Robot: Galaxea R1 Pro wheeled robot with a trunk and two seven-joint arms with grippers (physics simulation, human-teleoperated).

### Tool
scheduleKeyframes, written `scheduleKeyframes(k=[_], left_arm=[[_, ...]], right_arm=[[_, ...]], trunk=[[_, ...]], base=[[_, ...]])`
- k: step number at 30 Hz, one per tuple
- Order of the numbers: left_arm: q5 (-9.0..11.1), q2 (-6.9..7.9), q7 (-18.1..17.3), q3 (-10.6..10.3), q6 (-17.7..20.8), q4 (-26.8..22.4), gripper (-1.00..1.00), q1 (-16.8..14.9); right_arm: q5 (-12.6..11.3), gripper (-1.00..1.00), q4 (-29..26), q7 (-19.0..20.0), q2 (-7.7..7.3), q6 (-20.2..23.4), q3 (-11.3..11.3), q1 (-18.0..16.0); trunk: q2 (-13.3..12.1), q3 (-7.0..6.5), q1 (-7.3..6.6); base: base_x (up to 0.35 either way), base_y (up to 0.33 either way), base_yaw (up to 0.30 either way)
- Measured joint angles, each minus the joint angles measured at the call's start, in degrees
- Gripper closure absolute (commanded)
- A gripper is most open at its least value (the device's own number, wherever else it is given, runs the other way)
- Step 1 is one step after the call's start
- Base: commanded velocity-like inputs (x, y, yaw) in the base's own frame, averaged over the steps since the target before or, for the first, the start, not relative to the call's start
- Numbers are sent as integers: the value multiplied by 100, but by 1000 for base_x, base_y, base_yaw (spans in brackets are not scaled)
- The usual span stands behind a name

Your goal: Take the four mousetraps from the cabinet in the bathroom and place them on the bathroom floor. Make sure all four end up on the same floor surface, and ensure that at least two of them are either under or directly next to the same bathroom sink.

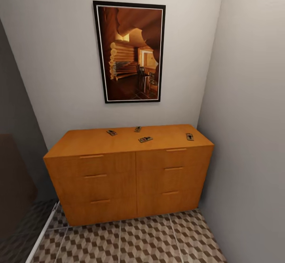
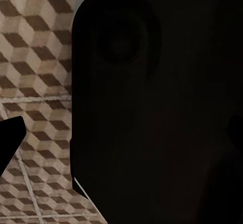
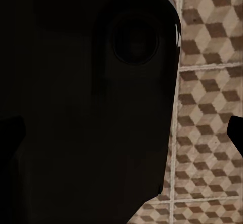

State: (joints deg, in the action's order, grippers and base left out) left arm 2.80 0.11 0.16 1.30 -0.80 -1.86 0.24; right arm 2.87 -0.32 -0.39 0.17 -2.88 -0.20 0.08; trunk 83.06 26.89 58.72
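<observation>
We are facing the orange-brown cabinet (image 1: pixel 128 172), which is standing in a narrow alcove with its back to a grey wall and its right end close to a side wall. Four mousetraps are lying flat on its top, apart from one another: one left of the middle (image 1: pixel 111 132), one near the back edge at the centre (image 1: pixel 137 129), one a little nearer the front (image 1: pixel 145 139), and one toward the right end (image 1: pixel 190 137). They are too small for us to read any writing on them. A framed picture (image 1: pixel 129 52) of a log-cabin interior is hanging on the wall above; we are finding no label or lettering on it either. The cube-patterned floor (image 1: pixel 146 239) is spreading out in front of the cabinet.

In the left wrist view, a dark fingertip (image 2: pixel 9 140) is showing over the tiles (image 2: pixel 35 47) beside a large black body; in the right wrist view we are seeing much the same, a fingertip (image 3: pixel 236 133) over tiles (image 3: pixel 207 82). We cannot tell whether either gripper is open or closed.
</observation>
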Motion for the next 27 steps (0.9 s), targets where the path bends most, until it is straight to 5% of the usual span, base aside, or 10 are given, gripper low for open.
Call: scheduleKeyframes(k=[27], left_arm=[[-9, -16, 0, 0, 0, 0, -100, 0]], right_arm=[[3, -100, 0, 0, 0, -1, -1, 0]], trunk=[[0, 0, 1]], base=[[4, 0, 0]])
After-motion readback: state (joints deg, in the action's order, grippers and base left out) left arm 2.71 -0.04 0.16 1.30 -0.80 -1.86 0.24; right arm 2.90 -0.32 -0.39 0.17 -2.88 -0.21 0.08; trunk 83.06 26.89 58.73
